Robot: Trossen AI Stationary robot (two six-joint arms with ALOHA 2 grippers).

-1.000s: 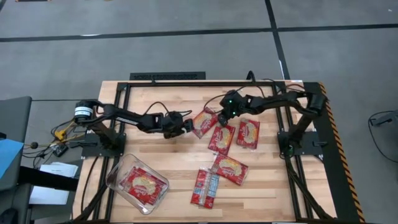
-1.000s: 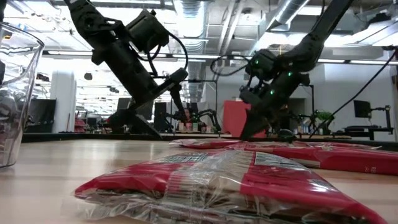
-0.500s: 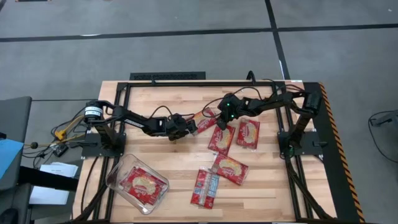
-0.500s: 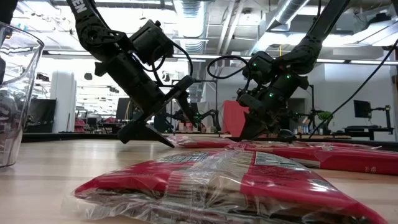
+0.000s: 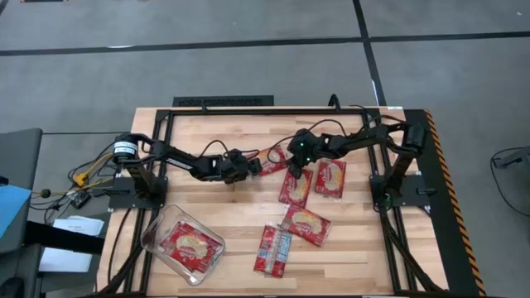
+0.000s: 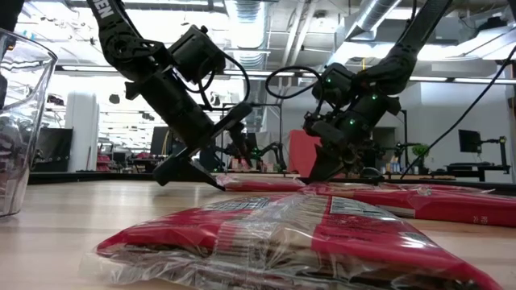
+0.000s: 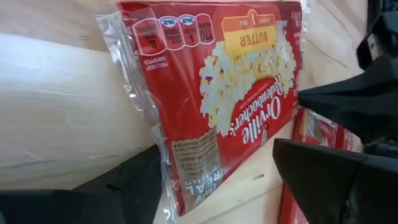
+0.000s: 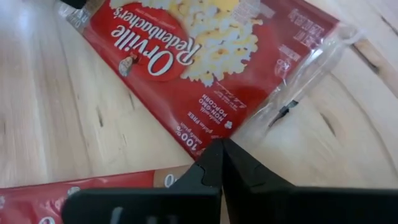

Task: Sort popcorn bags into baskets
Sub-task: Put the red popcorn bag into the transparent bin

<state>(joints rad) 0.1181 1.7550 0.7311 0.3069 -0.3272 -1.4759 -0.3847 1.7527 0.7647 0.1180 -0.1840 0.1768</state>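
Note:
A red popcorn bag [image 5: 272, 159] lies flat on the table between my two grippers. My left gripper [image 5: 250, 168] is open and low at the bag's left end; in the left wrist view its fingers [image 7: 336, 177] stand on either side of that end [image 7: 186, 186]. My right gripper [image 5: 293, 163] is shut, at the bag's right side. Several more bags lie flat nearby: [image 5: 296, 187], [image 5: 330, 176], [image 5: 306, 223], [image 5: 273, 249]. The clear tub [image 5: 154, 233] stands at the near left with one bag [image 5: 191, 244] in it. My left gripper: the bag's clear side seam [image 7: 163, 177] overlaps one finger, and I cannot tell whether they touch. My right gripper: its shut fingertips [image 8: 217, 158] come slanting down from above and stand at the bag's short end, by a corner. The bag lies flat on the table.
Another bag's edge [image 8: 81, 186] lies just beside the right fingertips. The nearest bag [image 6: 298, 229] fills the low view's foreground, with the tub's wall [image 6: 20, 121] at its left. Black frame rails [image 5: 166, 157] run along the table's sides. Bare wood [image 5: 224, 207] lies between tub and bags.
My left gripper has moved down a little, staying at the left end of the bag. My right gripper has shifted a little toward the near side, staying at the bag's right side.

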